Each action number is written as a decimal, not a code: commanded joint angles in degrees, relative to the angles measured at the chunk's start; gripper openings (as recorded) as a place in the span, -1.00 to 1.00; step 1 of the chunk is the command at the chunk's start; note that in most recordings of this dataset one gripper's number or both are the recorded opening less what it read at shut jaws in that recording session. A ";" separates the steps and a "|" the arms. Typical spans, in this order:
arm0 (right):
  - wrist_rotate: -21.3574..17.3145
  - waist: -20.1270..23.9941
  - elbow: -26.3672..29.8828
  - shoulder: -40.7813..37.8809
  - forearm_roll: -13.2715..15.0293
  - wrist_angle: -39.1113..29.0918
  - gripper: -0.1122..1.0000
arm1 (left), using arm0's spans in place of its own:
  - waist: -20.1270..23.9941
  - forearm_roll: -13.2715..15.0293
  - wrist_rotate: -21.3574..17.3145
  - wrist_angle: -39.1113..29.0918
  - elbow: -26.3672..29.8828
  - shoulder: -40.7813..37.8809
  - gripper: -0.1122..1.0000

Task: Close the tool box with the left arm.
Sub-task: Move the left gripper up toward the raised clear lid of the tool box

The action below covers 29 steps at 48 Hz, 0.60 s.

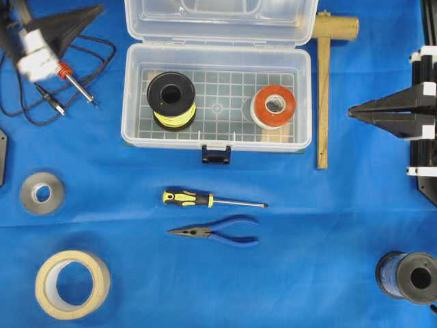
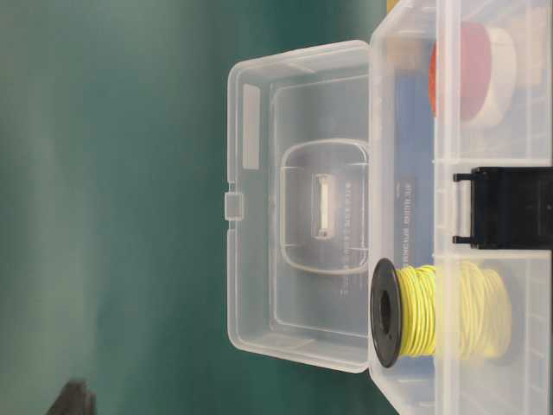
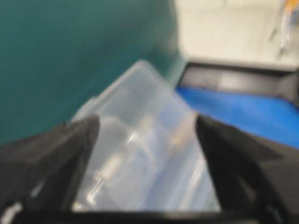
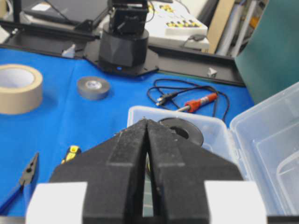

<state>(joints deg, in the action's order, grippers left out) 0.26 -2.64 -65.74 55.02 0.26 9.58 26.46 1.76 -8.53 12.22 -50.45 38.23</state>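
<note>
The tool box (image 1: 217,140) lies open at the back middle of the blue cloth. Its clear lid (image 1: 220,17) is folded back behind the base, and its black latch (image 1: 216,154) faces the front. In the table-level view the lid (image 2: 294,207) stands upright behind the base (image 2: 406,199). My left gripper (image 1: 82,20) hangs at the back left, a short way left of the lid and apart from it. Its jaws are open, and the lid (image 3: 145,154) shows blurred between the fingers of the left gripper (image 3: 147,123). My right gripper (image 1: 355,111) rests shut at the right, pointing toward the box, seen shut in its own wrist view (image 4: 147,122).
Inside the box sit a spool of yellow wire (image 1: 171,99) and an orange-and-white tape roll (image 1: 273,106). A wooden mallet (image 1: 323,89) lies right of the box and a soldering iron (image 1: 75,78) left of it. In front lie a screwdriver (image 1: 205,199), pliers (image 1: 218,232), grey tape (image 1: 42,193), masking tape (image 1: 72,283) and a black spool (image 1: 410,277).
</note>
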 commanded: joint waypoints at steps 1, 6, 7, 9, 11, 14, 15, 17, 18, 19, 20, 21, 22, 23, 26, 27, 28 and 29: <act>0.09 -0.09 1.49 -0.44 -0.09 -0.18 -0.80 | 1.93 0.09 -2.29 -3.16 5.63 -3.78 0.78; 0.09 -0.09 1.49 -0.53 -0.09 -0.79 -0.80 | 3.96 0.18 -4.31 -7.38 11.78 -9.84 0.81; 0.09 -0.09 1.49 -0.53 -0.09 -0.88 -0.80 | 4.31 0.09 -4.31 -8.00 12.92 -10.99 0.81; 0.09 -0.09 1.49 -0.53 -0.09 -1.14 -0.80 | 5.27 0.09 -4.39 -9.32 15.12 -13.45 0.82; 0.09 -0.09 1.49 -0.70 -0.09 -1.32 -0.80 | 6.15 0.00 -4.39 -10.81 17.31 -15.91 0.82; 0.09 -0.18 1.41 -0.79 -0.18 -1.49 -0.80 | 7.73 0.00 -4.39 -13.71 21.01 -19.42 0.82; 0.09 -0.09 1.32 -0.88 -0.09 -1.58 -0.80 | 8.09 0.00 -4.39 -14.94 22.24 -20.57 0.82; 0.00 -0.09 1.32 -0.97 -0.09 -1.67 -0.80 | 8.88 0.00 -4.31 -17.49 24.79 -22.76 0.82; 0.00 -0.09 1.32 -1.05 -0.09 -1.67 -0.80 | 9.32 0.00 -4.22 -18.81 26.02 -23.91 0.82; 0.00 -0.09 1.32 -1.14 -0.09 -1.76 -0.80 | 9.58 0.00 -4.22 -20.21 27.42 -25.14 0.82; 0.00 -0.09 1.32 -1.23 -0.09 -1.76 -0.80 | 9.93 0.00 -4.22 -22.15 29.36 -26.63 0.82; 0.00 -0.09 1.32 -1.32 -0.09 -1.85 -0.80 | 10.20 0.00 -4.22 -23.64 30.59 -27.69 0.82; 0.00 -0.09 1.32 -1.41 -0.18 -1.85 -0.80 | 10.46 0.00 -4.31 -25.05 31.90 -28.65 0.82; 0.00 -0.09 1.23 -1.49 -0.18 -1.93 -0.80 | 10.63 0.00 -4.31 -26.37 33.31 -29.62 0.82; -0.09 -0.09 1.14 -1.76 -0.18 -2.02 -0.80 | 11.16 0.00 -4.39 -30.32 36.83 -32.43 0.82; -0.09 -0.09 1.14 -1.85 -0.18 -2.11 -0.80 | 11.34 -0.09 -4.39 -31.38 37.97 -33.31 0.82; -0.09 -0.09 0.97 -1.93 -0.18 -2.11 -0.80 | 11.43 0.00 -4.39 -32.43 39.02 -34.19 0.82; -0.09 -0.09 0.97 -2.11 -0.09 -2.11 -0.80 | 11.51 -0.09 -4.39 -33.49 40.08 -34.98 0.82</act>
<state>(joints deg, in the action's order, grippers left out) 0.26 -2.64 -65.74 53.70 0.18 7.29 37.44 1.76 -12.83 -17.49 -15.73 5.54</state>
